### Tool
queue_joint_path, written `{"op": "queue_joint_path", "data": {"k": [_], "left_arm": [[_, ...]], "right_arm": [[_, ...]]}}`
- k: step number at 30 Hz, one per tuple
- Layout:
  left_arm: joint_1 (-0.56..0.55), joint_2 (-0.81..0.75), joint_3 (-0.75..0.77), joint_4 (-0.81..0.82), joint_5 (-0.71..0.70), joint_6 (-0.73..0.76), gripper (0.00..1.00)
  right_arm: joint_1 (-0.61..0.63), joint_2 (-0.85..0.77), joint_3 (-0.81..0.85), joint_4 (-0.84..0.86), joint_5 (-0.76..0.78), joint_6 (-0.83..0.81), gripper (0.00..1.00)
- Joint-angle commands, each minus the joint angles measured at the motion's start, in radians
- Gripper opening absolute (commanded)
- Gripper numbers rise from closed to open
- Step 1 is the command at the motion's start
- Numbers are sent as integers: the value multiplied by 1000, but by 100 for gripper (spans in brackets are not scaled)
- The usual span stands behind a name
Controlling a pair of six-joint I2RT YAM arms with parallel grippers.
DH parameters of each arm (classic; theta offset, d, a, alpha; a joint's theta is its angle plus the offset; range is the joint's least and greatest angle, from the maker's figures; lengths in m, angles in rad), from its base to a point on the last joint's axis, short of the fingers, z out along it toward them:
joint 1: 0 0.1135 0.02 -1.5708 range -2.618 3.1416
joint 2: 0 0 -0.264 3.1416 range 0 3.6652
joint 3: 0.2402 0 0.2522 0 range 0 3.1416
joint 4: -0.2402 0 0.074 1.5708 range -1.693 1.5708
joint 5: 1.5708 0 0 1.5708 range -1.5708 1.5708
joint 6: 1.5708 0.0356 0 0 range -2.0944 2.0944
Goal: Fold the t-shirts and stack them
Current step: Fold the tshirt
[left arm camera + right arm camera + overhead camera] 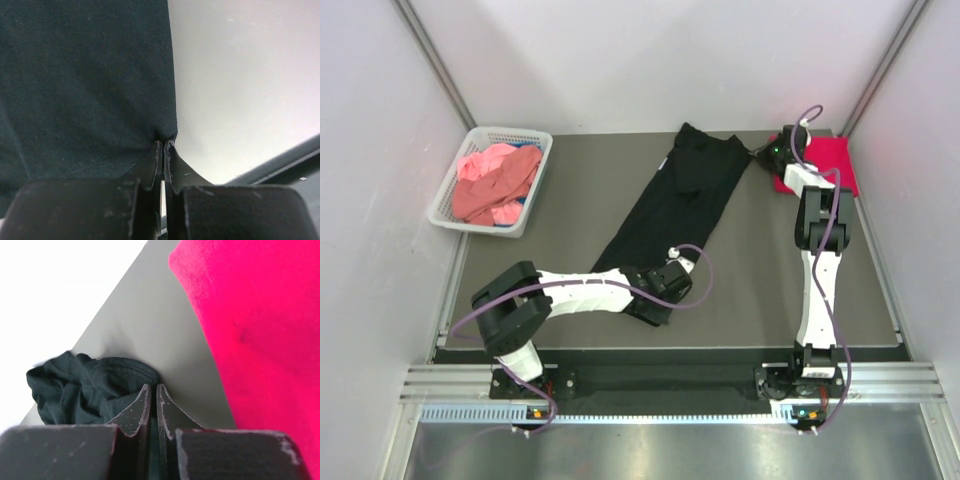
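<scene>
Nearest: grips the black t-shirt (680, 195) at its near hem corner with the left gripper (164, 144), jaws pressed together. Lies stretched diagonally from there, near-left to far-right. At the far end, apparently pinches a bunched black corner in the closed right gripper (153, 387), just beside the red t-shirt (260, 340). Shows both pinches in wrist views only, and the full span and the far-left basket (505, 131) from above only.
</scene>
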Motion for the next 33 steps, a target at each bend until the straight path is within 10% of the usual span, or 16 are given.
{"op": "queue_joint_path", "data": {"k": [1,18,26,33], "left_arm": [[-41,8,-15,53,120,-50,0],[-77,106,49,185,259,-119,0],[-74,204,250,145,267,-117,32],[-51,241,454,1,264,-70,36]], "right_arm": [[-14,21,57,-3,7,-9,0],[-38,83,237,-21,10,-49,0],[-40,159,347,-6,2,-73,1],[-34,142,378,-29,-23,-176,31]]}}
